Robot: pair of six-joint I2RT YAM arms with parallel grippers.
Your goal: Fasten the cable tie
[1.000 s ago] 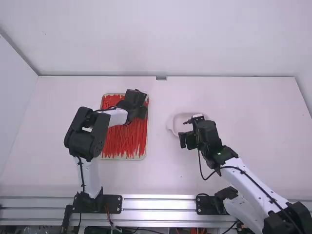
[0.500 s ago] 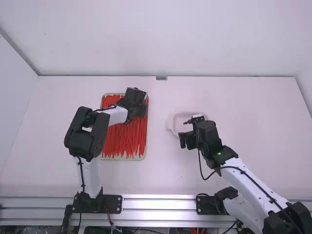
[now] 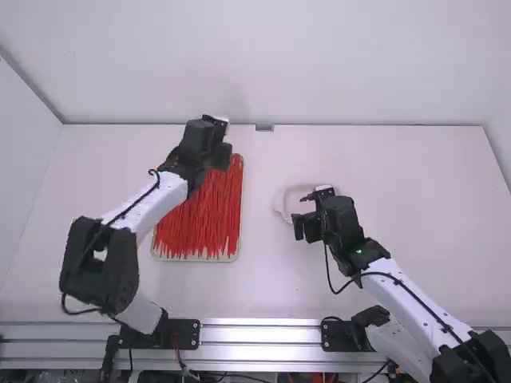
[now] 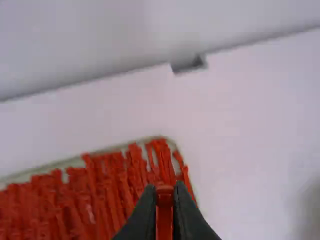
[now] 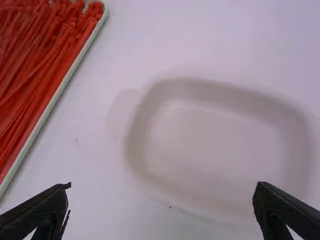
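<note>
Red cable tie (image 4: 164, 217), single, in left pincer's (image 4: 163, 188) grip; right pincer (image 5: 161, 189) agape near one white dish (image 5: 215, 140).

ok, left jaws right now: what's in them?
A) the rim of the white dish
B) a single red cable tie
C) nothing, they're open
B: the left wrist view shows the left jaws closed on one red cable tie, its head sticking out just past their tips.
</note>
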